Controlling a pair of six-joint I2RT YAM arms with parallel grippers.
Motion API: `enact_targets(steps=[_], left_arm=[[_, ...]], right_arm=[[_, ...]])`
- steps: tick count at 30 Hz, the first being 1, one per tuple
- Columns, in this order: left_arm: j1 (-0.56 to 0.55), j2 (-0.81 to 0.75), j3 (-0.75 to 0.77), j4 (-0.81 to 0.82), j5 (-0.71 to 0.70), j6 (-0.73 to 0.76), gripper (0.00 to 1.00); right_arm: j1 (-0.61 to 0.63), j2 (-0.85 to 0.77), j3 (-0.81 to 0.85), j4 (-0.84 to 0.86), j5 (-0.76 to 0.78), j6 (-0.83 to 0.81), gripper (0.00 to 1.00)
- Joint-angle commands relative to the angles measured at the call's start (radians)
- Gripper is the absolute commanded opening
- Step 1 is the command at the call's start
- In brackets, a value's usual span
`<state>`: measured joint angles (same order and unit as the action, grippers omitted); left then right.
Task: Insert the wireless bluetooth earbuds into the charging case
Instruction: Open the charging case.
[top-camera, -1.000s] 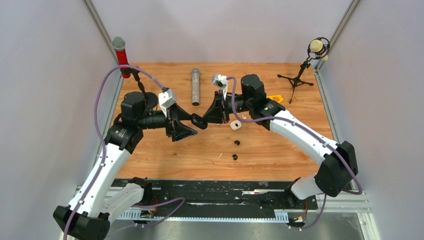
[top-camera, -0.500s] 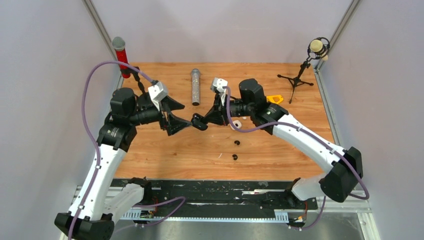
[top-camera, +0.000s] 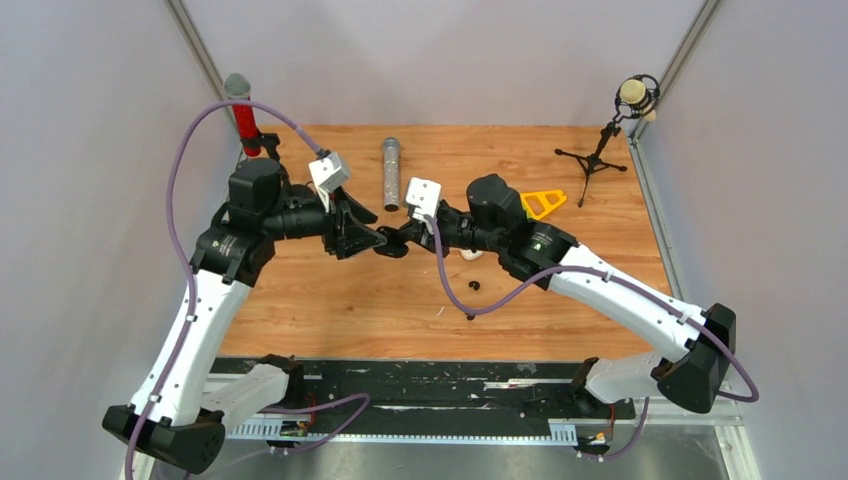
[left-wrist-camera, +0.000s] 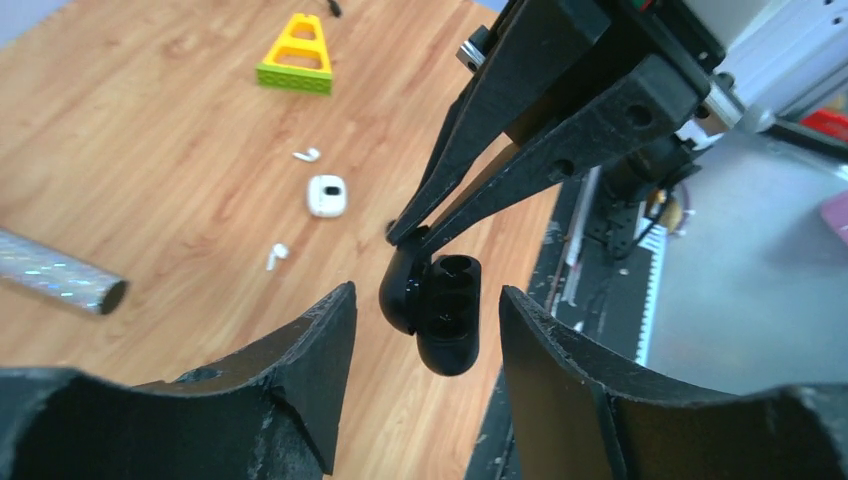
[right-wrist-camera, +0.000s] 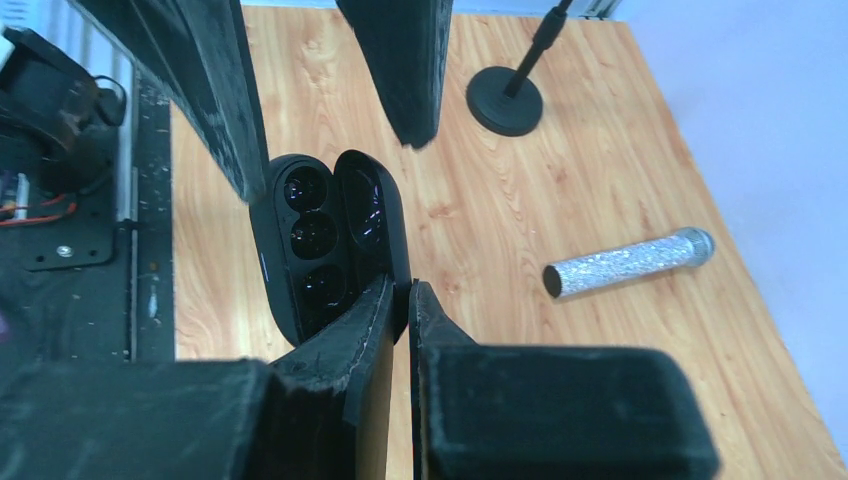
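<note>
Grip first: right gripper (right-wrist-camera: 400, 295) is pinched tight on the lid of the open black charging case (right-wrist-camera: 320, 240), holding it up mid-table. The left gripper (left-wrist-camera: 425, 292) sits parted around the case body without touching it. Sockets look empty to me. Black earbuds (top-camera: 474, 286) lie on the table (top-camera: 330, 300), nearer and to the right, well apart from the case. White earbuds (left-wrist-camera: 307, 155) lie by a white case (left-wrist-camera: 326, 195). So I'd say it's case prep, nothing inserted yet. Next the left probably has to steady the body, or the case gets set down, freeing an arm to fetch a bud.
</note>
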<state>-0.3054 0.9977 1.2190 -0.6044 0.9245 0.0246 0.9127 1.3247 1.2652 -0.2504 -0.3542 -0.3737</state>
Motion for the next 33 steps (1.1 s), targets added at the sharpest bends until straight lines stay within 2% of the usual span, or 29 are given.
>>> enact_targets(steps=[1, 4, 8, 17, 24, 29, 33], left_arm=[[-0.007, 0.026, 0.149, -0.242, -0.086, 0.220, 0.60], [-0.025, 0.083, 0.234, -0.402, -0.120, 0.283, 0.56], [-0.054, 0.158, 0.331, -0.497, -0.134, 0.332, 0.55], [-0.140, 0.163, 0.329, -0.522, -0.237, 0.389, 0.51], [-0.146, 0.188, 0.348, -0.520, -0.240, 0.371, 0.34], [-0.146, 0.202, 0.356, -0.507, -0.229, 0.327, 0.34], [-0.146, 0.215, 0.348, -0.546, -0.234, 0.374, 0.35]], right_arm=[[0.024, 0.016, 0.056, -0.003, 0.070, -0.083, 0.00], [0.044, 0.023, 0.061, 0.000, 0.086, -0.108, 0.00], [0.058, 0.033, 0.069, 0.002, 0.087, -0.136, 0.00], [0.064, 0.012, 0.054, 0.030, 0.065, -0.127, 0.00], [0.072, 0.017, 0.051, 0.038, 0.070, -0.131, 0.00], [0.078, 0.018, 0.049, 0.039, 0.076, -0.135, 0.00], [0.080, 0.009, 0.048, 0.054, 0.081, -0.129, 0.00]])
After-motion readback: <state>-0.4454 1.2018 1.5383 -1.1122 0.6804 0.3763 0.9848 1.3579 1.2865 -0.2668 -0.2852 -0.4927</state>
